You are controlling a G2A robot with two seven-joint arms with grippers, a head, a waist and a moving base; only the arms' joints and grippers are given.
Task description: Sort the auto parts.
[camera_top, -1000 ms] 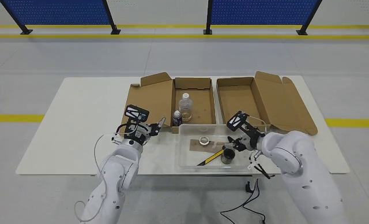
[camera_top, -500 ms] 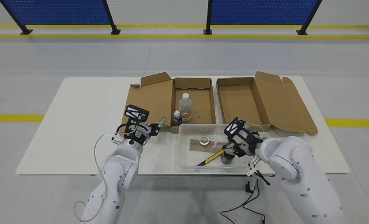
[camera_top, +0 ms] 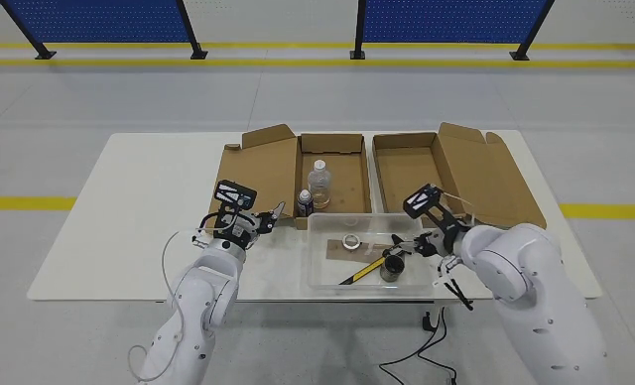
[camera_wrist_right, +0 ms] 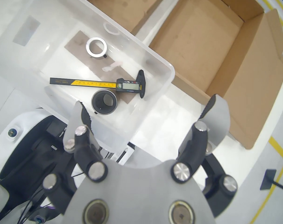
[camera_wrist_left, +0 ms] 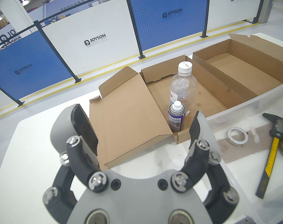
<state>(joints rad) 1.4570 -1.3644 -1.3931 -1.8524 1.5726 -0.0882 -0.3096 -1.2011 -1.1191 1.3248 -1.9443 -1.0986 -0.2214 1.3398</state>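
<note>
Factory floor with yellow lines, blue and white partition panels (camera_top: 99, 13) behind. White bench (camera_top: 129, 206) carries two open cardboard boxes side by side at the far side, and a clear plastic bin (camera_top: 319, 256) just in front of them, near the front edge.

Left box (camera_top: 349, 177): flaps spread flat. A clear bottle (camera_top: 318, 182) with a white cap stands upright inside. A purple spray can (camera_top: 305, 202) stands upright just beside it, in the near corner. Right box (camera_top: 412, 177): lid flap folded out to the right.

In the bin:
- Digital caliper (camera_wrist_right: 101, 85) lies flat, yellow scale, black head with display.
- Black cylindrical sleeve (camera_wrist_right: 104, 103) stands on end just beside the caliper's head, open end up.
- Metal ring (camera_wrist_right: 96, 47) lies flat on a brown patch, apart from the other two, toward the boxes.

Left tool (camera_wrist_left: 138, 114): spread wide, holds nothing. It sits above the bench just left of the bin, near the left box's flattened flap, pointing toward the spray can.

Right tool (camera_wrist_right: 146, 101): spread wide, holds nothing. It hangs over the bin's right end. One finger is close to the black sleeve, not touching it; the other is out over the bench between the bin and the right box.
</note>
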